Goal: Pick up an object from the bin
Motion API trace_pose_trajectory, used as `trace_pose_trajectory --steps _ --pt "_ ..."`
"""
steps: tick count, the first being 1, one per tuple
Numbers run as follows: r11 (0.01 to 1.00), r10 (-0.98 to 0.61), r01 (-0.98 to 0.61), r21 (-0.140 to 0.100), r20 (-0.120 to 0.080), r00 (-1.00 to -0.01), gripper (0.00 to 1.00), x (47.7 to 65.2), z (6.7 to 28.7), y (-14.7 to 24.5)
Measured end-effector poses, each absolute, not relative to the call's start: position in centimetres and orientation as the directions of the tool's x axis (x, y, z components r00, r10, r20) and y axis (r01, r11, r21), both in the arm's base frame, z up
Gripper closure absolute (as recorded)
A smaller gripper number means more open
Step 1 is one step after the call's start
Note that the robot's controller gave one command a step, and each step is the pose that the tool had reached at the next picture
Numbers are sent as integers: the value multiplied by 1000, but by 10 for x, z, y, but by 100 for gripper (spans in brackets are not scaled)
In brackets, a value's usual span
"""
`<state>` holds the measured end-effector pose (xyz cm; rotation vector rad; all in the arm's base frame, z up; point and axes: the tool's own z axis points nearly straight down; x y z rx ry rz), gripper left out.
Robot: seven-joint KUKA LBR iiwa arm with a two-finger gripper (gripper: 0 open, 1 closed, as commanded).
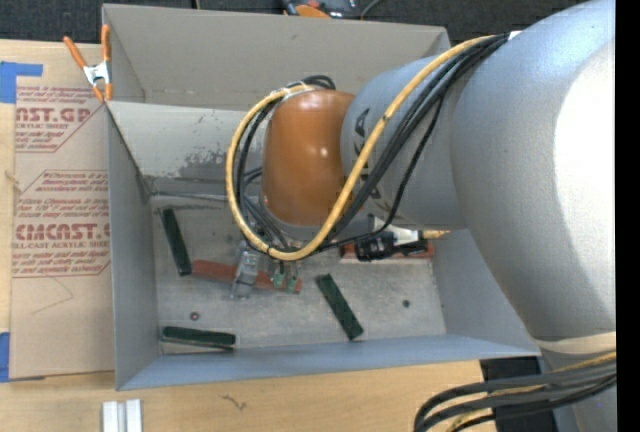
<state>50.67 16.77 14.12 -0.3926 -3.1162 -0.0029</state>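
Note:
My gripper (pixel 245 276) reaches down below the orange wrist cover to the bin floor, left of the middle. Its grey metal tip stands on or just over a flat reddish-brown strip (pixel 210 270) lying across the floor. A small green piece (pixel 289 282) lies at the strip's right end, right beside the tip. Whether the tip touches the strip I cannot tell. A dark green bar (pixel 340 306) lies slanted to the right of the gripper. Another dark green bar (pixel 177 242) lies to its left, close to the left wall.
A third dark green bar (pixel 198 338) lies flat along the front wall at the left. A red-and-black stick-like thing (pixel 388 245) lies under the arm at the right. The arm and its cables cover the bin's right and back parts.

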Motion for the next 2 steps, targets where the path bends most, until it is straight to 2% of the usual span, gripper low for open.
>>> trace_pose_trajectory --steps 1,2 --pt "983 183 183 0 0 -983 100 490 156 177" --pt "989 151 151 3 -5 -989 100 487 218 165"
